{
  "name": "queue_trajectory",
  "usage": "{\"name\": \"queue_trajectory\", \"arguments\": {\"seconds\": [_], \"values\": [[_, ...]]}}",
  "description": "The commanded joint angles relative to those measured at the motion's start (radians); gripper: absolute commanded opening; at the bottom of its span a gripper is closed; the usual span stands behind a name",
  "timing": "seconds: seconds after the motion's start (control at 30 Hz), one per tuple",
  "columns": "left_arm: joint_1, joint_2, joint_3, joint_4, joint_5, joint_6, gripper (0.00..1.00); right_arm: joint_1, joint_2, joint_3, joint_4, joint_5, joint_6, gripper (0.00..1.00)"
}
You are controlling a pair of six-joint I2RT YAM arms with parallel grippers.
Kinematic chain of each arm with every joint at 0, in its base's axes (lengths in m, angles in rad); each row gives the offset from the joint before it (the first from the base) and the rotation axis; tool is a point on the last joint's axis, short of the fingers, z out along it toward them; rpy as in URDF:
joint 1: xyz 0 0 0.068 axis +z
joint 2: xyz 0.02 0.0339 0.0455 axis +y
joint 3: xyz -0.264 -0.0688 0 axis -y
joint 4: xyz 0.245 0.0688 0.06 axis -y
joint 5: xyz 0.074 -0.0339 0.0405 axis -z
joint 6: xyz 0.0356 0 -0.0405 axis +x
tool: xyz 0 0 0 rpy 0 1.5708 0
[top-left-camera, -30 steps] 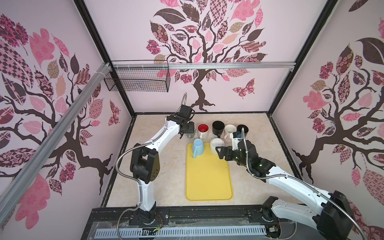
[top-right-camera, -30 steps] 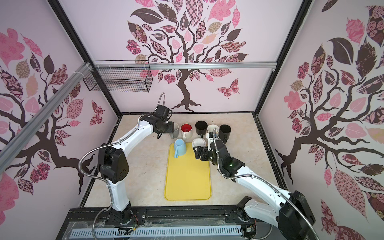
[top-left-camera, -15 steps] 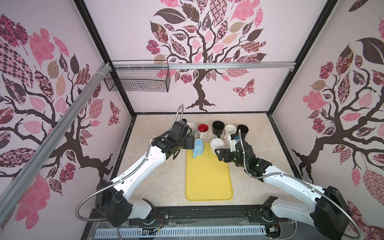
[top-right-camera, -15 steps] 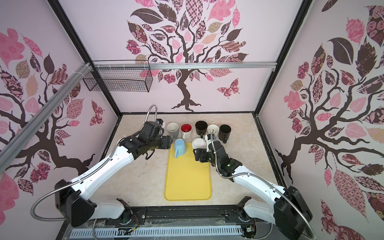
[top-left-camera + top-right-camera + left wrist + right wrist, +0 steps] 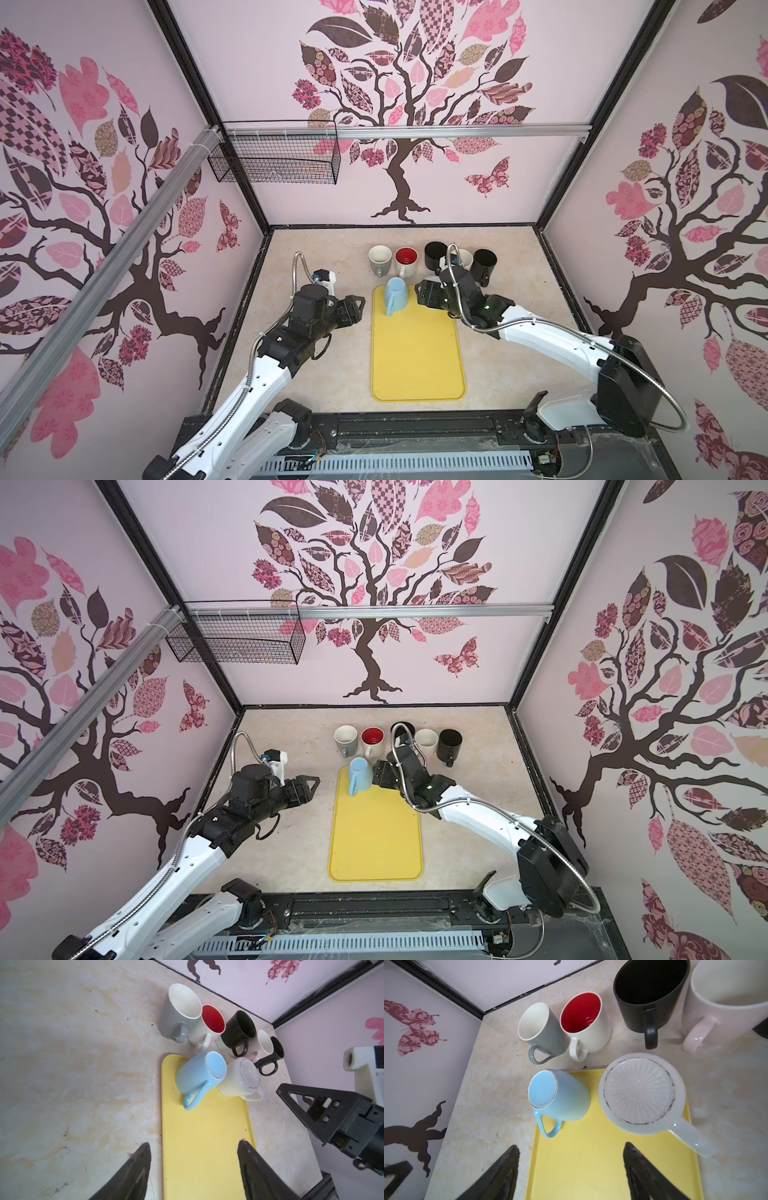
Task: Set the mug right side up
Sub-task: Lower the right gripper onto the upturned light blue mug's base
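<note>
blue mug [image 5: 566,1101]: glossy glazed ceramic, with a rough speckled ring round its base. white mug [image 5: 639,1093]: glossy, base ribbed. black mug [image 5: 631,1014]: matt. yellow tray [image 5: 591,1157]: smooth, matt, looks plastic. counter [image 5: 62,1043]: marbled stone look, dull, scuffed. wire basket [image 5: 274,158]: black metal mesh.

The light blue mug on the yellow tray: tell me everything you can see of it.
The light blue mug looks like glossy glazed ceramic, with one loop handle. It stands upside down, rim on the far left corner of the yellow tray, flat base up, ringed by a rough, dark-speckled edge. An upturned white mug stands close beside it, a narrow gap showing. The left claw and right claw, both open, are clear of it.
</note>
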Motion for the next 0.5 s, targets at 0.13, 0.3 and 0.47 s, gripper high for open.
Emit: {"name": "queue_trajectory", "arguments": {"seconds": [0.13,0.3,0.47], "values": [[0.017,0.009,-0.023,0.033,0.001,-0.059,0.69,0.03,0.178,0.236,-0.29,0.062,0.196,0.75],[0.021,0.014,-0.051,0.057,-0.001,-0.067,0.7,0.037,0.294,0.352,-0.397,0.008,0.265,0.74],[0.025,-0.014,-0.076,0.081,0.011,-0.072,0.7,0.056,0.382,0.427,-0.445,-0.029,0.278,0.72]]}}
